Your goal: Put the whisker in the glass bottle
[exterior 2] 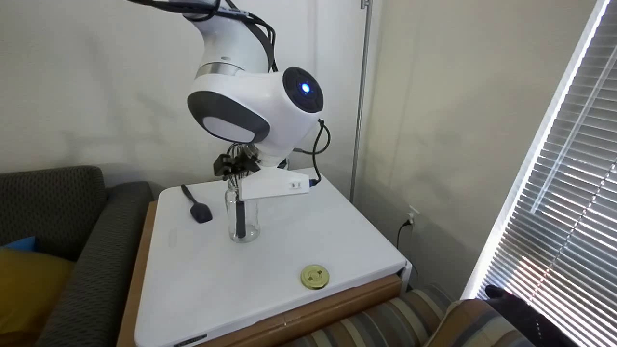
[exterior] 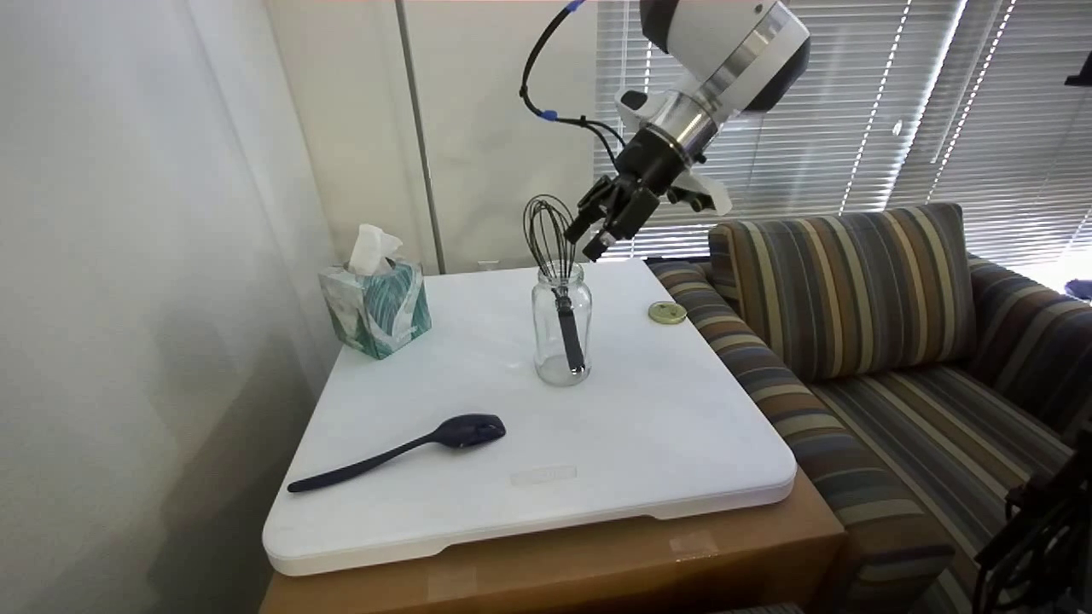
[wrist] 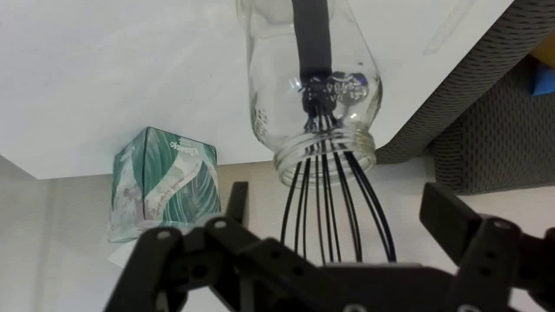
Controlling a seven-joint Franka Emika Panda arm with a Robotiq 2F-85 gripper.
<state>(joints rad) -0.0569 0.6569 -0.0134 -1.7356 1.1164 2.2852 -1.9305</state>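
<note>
The gripper [wrist: 336, 208] is nearest in the wrist view; its fingers [wrist: 448, 221] are wide apart and hold nothing; the wires of the whisk [exterior: 564, 309] show between them; the whisk leans inside the glass bottle [exterior: 544, 337], handle down, wires sticking out the top; the bottle stands on a white table top [exterior: 665, 426]; in an exterior view, a gold lid [exterior: 667, 312] lies right of the bottle; a dark spoon [exterior: 467, 431] lies in front of the bottle, to the left; a tissue box [exterior: 384, 314] sits left of the bottle.
</note>
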